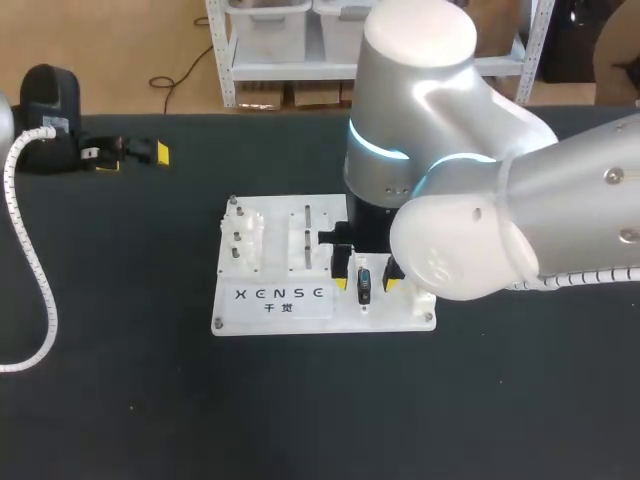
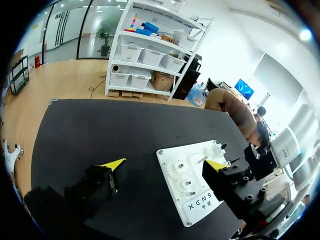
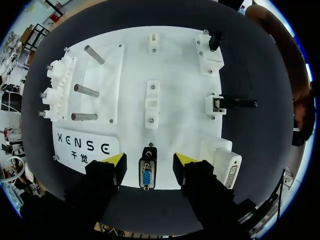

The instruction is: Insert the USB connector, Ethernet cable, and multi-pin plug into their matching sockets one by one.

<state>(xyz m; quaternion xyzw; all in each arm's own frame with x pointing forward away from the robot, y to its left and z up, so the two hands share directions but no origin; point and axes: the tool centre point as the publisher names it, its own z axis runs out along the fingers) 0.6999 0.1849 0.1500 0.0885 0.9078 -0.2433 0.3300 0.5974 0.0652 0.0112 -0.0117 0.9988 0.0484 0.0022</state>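
Right gripper (image 3: 149, 160): low over the near edge of the white board (image 3: 130, 100). Its fingers stand moderately apart, one yellow tip on each side of the multi-pin plug (image 3: 146, 176). A gap shows on both sides and neither tip touches the plug.

Multi-pin plug: blue-faced, between the right gripper's fingers, at the board's edge.

Multi-pin socket (image 3: 227, 167): white, at the board's corner, just beside one finger of the right gripper.

Ethernet cable (image 3: 235, 103): ahead of that socket, at a white block on the board's side edge. Its black lead runs off the board. Whether it is fully seated cannot be told.

USB connector (image 3: 216, 40): black, farther ahead of the gripper, on a white block at the far corner.

Metal pegs (image 3: 85, 102): three, ahead of the other finger, across the board from the sockets.

Left gripper (image 2: 164, 164): fingers spread wide with nothing held. The board lies on the black table (image 1: 150, 400) ahead of its tips, and the head view shows this gripper well apart from the board
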